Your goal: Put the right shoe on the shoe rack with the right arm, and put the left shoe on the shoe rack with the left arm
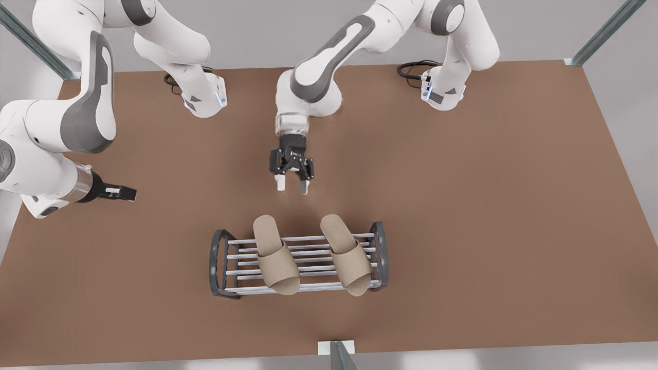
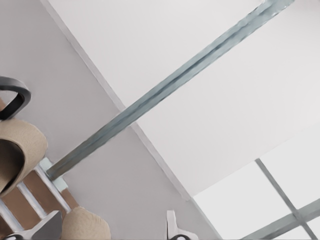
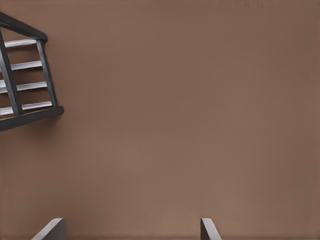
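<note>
Front view: left jaws wide near shoe rack (image 1: 306,238), right jaws wide, well apart

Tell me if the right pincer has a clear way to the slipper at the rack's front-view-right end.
Probably not: the right pincer hangs open far off at the front view's left, and nothing stands between it and that slipper.

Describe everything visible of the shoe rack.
The shoe rack is low: pale silver horizontal bars between two dark grey arched end frames. It stands upright on the brown table. Two beige slippers lie side by side across its bars. The left gripper hangs open beyond it, the right gripper open off the front view's left; neither touches it.
</note>
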Robot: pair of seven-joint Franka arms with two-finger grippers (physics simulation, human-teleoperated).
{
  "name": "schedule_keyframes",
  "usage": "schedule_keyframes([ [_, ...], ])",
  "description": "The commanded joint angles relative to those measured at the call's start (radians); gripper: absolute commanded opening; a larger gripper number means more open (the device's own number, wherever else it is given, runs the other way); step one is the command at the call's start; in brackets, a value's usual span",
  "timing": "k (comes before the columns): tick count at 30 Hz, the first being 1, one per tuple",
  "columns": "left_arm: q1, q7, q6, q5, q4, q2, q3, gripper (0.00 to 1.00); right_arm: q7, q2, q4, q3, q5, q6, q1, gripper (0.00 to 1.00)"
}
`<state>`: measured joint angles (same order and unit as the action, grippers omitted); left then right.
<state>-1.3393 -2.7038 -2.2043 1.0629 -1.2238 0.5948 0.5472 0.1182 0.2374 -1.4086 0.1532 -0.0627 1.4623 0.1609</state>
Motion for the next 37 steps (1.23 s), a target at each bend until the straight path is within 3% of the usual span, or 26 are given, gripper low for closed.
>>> schedule_keyframes([
  [1,0.075,2.021,0.834,-0.848,0.164,-0.11,0.112,1.0,-0.019,-0.001,0.0,0.0,0.0,0.0,-0.001,1.0],
  [2,0.216,2.331,0.851,-0.937,0.191,-0.171,0.171,1.0,-0.018,0.0,0.0,0.0,0.0,0.0,0.0,1.0],
  [4,0.595,2.785,0.85,-1.08,0.191,-0.205,0.169,1.0,-0.018,0.002,0.0,0.0,0.001,0.0,-0.004,1.0],
  [5,0.67,2.83,0.831,-1.08,0.168,-0.182,0.143,1.0,-0.02,0.007,0.0,0.0,0.006,0.0,0.0,1.0],
  [6,0.89,2.816,0.792,-1.017,0.101,-0.226,-0.183,1.0,-0.017,0.007,0.0,0.002,0.003,0.0,0.003,1.0],
  [7,0.985,2.747,0.663,-0.911,-0.11,-0.36,-0.421,1.0,-0.018,0.01,0.0,0.002,0.003,0.0,0.003,1.0],
  [8,1.017,2.672,0.588,-0.911,-0.287,-0.496,-0.52,1.0,-0.02,0.011,0.0,0.003,0.004,0.001,0.005,1.0],
  [9,1.063,2.667,0.578,-0.919,-0.345,-0.561,-0.57,1.0,-0.02,0.017,0.0,0.003,0.003,0.003,0.003,1.0],
  [18,1.085,2.678,0.594,-0.919,-0.396,-0.61,-0.598,1.0,-0.019,0.023,0.0,0.005,-0.002,0.006,-0.001,1.0],
  [23,1.218,2.672,0.615,-0.908,-0.376,-0.388,-0.596,1.0,-0.018,0.023,0.0,0.006,-0.008,0.007,-0.001,1.0],
  [28,1.218,2.678,0.618,-0.94,-0.312,-0.523,-0.622,1.0,-0.018,0.025,0.0,0.008,-0.008,0.016,-0.003,1.0],
  [37,1.223,2.678,0.621,-0.937,-0.312,-0.526,-0.639,1.0,-0.018,0.03,0.002,0.008,-0.026,0.023,-0.017,1.0],
])
